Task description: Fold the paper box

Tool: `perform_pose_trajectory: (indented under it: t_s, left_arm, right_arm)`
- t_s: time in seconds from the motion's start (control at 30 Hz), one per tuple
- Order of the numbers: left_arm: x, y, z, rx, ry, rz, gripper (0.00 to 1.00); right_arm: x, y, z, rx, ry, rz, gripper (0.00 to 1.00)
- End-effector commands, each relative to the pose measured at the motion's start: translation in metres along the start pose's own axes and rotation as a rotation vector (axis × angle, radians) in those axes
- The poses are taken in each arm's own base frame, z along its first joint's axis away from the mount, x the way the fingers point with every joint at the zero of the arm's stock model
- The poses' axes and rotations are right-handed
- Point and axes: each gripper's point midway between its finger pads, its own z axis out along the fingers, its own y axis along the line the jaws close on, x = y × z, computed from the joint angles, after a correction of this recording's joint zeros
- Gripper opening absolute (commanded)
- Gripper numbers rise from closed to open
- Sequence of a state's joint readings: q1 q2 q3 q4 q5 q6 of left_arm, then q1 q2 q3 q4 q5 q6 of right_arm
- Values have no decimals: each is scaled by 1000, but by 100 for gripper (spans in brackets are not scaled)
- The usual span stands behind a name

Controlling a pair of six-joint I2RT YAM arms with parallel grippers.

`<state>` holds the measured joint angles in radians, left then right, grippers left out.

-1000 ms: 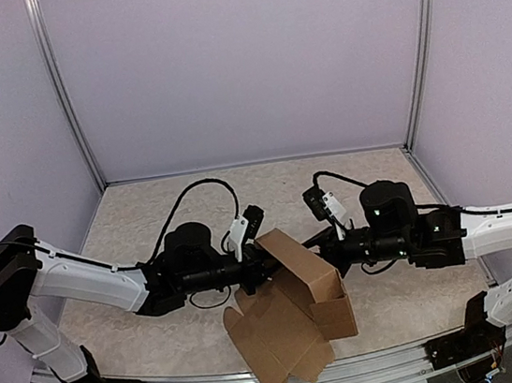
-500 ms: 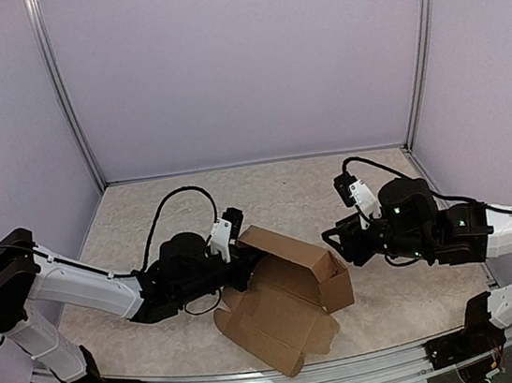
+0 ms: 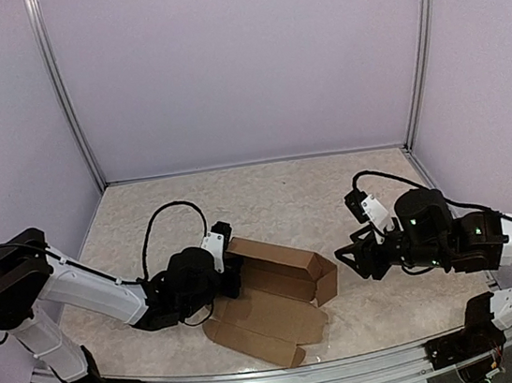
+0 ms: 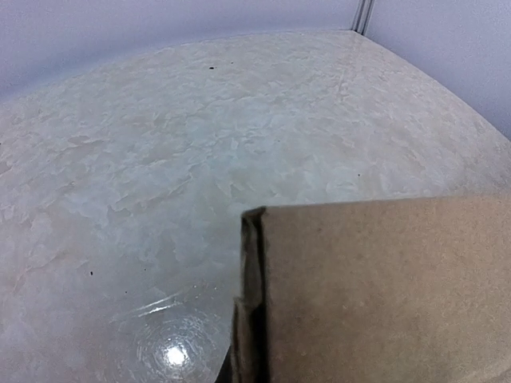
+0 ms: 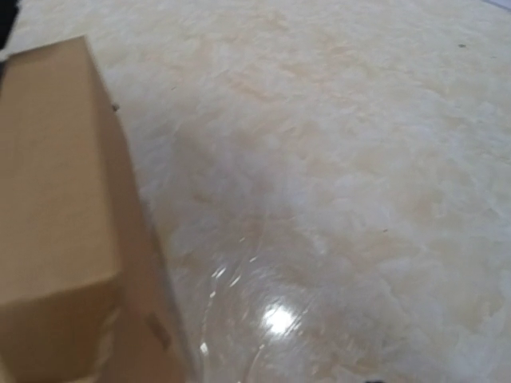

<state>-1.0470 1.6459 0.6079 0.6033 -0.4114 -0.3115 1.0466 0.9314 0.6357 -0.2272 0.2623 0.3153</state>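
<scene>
The paper box (image 3: 274, 293) lies half-formed on the table (image 3: 276, 198), low and centre in the overhead view. One long wall stands up along its upper edge and a flat flap is spread toward the bottom of the frame. My left gripper (image 3: 234, 264) is at the box's left end with its jaws pressed together, and I judge it is pinching the thin cardboard wall there. My right gripper (image 3: 342, 263) sits just right of the box's right end, jaws spread, touching nothing. To do this step well I would keep the left pinch steady as an anchor. I would then bring the right jaws in low and square to the open right end and fold along the crease rather than push the whole box sideways, because a light sheet like this will probably slide on the smooth tabletop. Neither wrist camera shows its own fingers: the left one shows mostly bare tabletop, with a cardboard face and edge at the lower right, the right one shows only a blurred corner at the left of frame. The exact left contact point, the tabs and the slots are too small for me to make out.
</scene>
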Motion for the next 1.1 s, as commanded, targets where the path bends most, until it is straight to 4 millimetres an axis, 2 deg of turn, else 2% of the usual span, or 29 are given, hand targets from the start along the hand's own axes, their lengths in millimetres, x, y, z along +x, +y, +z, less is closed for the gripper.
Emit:
perform_pose_trajectory:
  t_s: [0.0,0.4,0.63,1.07]
  left_arm:
    - [16,12,-1,-66,32,7,0]
    - [21,11,-6,-68,45,5,0]
    - [17,8,-8,-67,41,2,0]
    - [6,13,-10,-129,35,-44,0]
  right_arm:
    - [20,7,-4,-67,70,-49,55]
    - [43,33,2,-221,156,-87,61]
    - [41,56,10,-335,145,-78,61]
    - [32,76,39,-366,115,-57,54]
